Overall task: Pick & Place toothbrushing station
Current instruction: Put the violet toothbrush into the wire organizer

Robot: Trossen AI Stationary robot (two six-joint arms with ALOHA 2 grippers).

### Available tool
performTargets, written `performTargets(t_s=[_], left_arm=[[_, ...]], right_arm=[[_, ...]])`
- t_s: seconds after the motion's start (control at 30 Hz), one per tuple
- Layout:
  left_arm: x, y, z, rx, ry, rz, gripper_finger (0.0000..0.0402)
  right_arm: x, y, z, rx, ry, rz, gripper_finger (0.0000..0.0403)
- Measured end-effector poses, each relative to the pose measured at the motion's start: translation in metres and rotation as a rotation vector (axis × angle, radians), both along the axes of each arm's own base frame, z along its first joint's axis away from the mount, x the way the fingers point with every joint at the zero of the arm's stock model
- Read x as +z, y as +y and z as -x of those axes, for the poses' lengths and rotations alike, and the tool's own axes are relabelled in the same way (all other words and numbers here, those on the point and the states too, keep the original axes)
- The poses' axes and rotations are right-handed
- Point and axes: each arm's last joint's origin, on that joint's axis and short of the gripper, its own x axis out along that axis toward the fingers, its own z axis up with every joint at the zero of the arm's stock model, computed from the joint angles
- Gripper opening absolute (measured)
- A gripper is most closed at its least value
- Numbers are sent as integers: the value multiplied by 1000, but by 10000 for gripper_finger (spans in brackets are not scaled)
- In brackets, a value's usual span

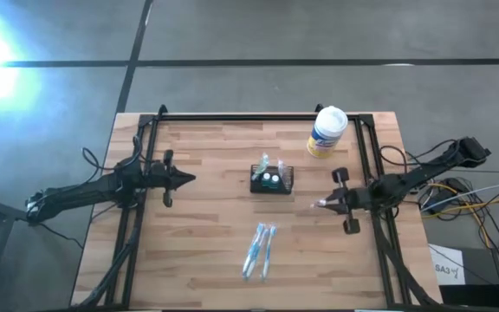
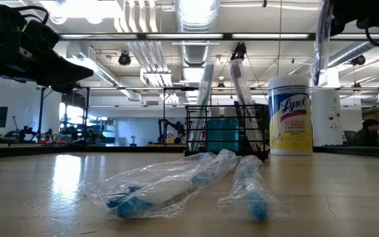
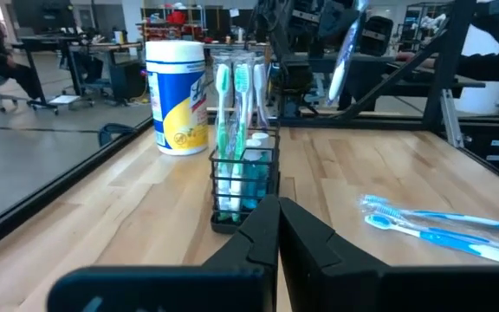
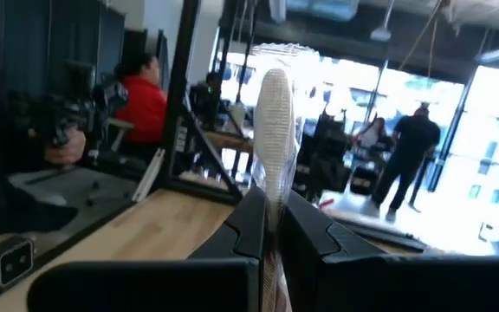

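The toothbrushing station, a small black wire-mesh caddy (image 1: 271, 178), stands on its base in the middle of the table. It holds upright wrapped toothbrushes (image 3: 229, 104) and teal bottles; it also shows in the low view (image 2: 226, 135). Three wrapped blue toothbrushes (image 1: 260, 250) lie flat on the table nearer the front edge. My left gripper (image 1: 186, 179) is shut and empty, left of the caddy, pointing at it. My right gripper (image 1: 326, 204) is right of the caddy, shut on a wrapped toothbrush (image 4: 274, 113). My right gripper pinches the wrapped toothbrush between its two fingers (image 4: 248, 227), on the handle below the head. The head end (image 4: 274, 95) sticks out past the fingertips. The brush is lifted clear of the table and shows tilted in the left wrist view (image 3: 345, 43).
A white canister with a yellow label (image 1: 326, 132) stands at the back right of the table, behind the caddy. A black frame rail (image 1: 258, 118) runs along the table's sides and far edge. People show in the room beyond the table.
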Motion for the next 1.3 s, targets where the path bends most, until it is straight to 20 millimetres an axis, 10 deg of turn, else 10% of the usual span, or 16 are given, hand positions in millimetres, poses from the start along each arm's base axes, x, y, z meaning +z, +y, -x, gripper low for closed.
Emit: performTargets(t_s=[0.87, 1.3], left_arm=[[0, 0, 0, 5, -2, 33, 10], [0, 1, 0, 29, -8, 86, 10]], right_arm=[[-25, -16, 27, -174, -16, 42, 13], [-6, -23, 31, -295, -200, -7, 13]])
